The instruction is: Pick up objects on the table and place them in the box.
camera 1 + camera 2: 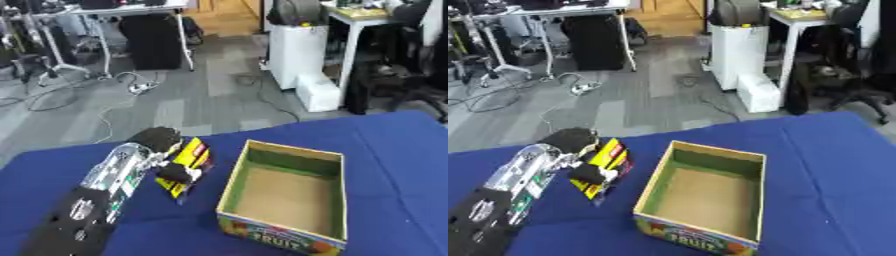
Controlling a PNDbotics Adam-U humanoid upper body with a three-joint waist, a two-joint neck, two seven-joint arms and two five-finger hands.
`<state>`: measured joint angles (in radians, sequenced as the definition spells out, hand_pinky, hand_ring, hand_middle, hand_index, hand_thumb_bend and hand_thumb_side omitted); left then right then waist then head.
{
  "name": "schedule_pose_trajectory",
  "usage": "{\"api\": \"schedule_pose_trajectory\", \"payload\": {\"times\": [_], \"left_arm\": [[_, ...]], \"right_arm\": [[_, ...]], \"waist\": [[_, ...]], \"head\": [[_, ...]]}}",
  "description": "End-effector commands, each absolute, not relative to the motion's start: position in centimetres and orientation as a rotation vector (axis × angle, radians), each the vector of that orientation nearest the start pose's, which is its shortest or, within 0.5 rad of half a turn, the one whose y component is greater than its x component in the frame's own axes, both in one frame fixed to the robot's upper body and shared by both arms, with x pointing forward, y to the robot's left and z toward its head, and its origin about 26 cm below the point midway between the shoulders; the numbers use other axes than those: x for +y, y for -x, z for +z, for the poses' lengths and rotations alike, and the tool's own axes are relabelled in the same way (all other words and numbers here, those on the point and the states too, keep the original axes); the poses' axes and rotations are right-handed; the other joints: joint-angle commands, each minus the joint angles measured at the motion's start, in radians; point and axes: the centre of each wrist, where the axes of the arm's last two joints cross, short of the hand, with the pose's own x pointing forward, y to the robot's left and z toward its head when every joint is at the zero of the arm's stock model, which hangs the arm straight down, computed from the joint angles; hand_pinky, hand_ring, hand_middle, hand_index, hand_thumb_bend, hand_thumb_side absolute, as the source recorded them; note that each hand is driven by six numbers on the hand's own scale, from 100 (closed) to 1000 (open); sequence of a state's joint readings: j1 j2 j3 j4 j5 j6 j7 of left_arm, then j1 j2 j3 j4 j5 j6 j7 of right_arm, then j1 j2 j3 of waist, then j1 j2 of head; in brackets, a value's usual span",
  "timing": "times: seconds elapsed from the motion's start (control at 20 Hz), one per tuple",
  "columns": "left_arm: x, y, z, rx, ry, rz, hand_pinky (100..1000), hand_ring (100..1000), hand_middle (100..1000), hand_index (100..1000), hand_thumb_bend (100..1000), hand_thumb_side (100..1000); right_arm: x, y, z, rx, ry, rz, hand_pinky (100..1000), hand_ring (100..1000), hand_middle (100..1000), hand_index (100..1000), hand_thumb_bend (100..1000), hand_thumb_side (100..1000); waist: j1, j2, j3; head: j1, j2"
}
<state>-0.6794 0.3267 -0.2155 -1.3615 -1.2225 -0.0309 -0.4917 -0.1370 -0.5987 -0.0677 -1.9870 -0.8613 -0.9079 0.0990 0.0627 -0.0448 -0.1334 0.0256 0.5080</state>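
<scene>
A yellow, red and black packet (189, 161) is in my left hand (166, 156), whose fingers and thumb are curled round it, just left of the box. The packet stands tilted on edge, its lower end well above the blue table (394, 145). The open cardboard box (288, 196) sits at the middle of the table, with green inner walls, a bare brown floor and a fruit print on its front side. Nothing shows inside it. My left arm comes in from the lower left corner. My right hand shows in neither view.
Beyond the table's far edge lie grey floor with cables (131, 87), a white cabinet (302, 52), desks and a black chair (402, 80). Blue cloth stretches to the right of the box.
</scene>
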Motion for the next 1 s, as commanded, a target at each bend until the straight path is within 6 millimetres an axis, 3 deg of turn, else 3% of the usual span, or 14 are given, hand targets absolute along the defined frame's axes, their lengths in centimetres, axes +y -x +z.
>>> {"api": "schedule_pose_trajectory", "payload": {"times": [0.05,0.45,1.0], "left_arm": [[20.2,-41.1,19.4,-1.394,-1.126,-1.650,100,100,218,436,156,792],[17.8,-40.3,21.7,-1.551,-1.168,-1.659,100,100,214,429,158,793],[14.8,-40.7,21.4,-1.769,-1.081,-1.653,100,100,218,434,168,789]], "right_arm": [[-33.2,-27.8,20.0,3.236,0.582,0.004,328,379,440,519,100,1000],[-33.1,-27.9,20.2,3.231,0.592,0.019,329,380,440,519,100,1000],[-32.7,-28.1,20.5,3.219,0.617,0.033,329,380,440,519,100,1000]], "waist": [[-0.004,-0.011,0.000],[-0.003,-0.015,-0.010],[0.002,-0.013,-0.029]], "head": [[-0.010,-0.009],[-0.006,-0.027],[0.015,-0.025]]}}
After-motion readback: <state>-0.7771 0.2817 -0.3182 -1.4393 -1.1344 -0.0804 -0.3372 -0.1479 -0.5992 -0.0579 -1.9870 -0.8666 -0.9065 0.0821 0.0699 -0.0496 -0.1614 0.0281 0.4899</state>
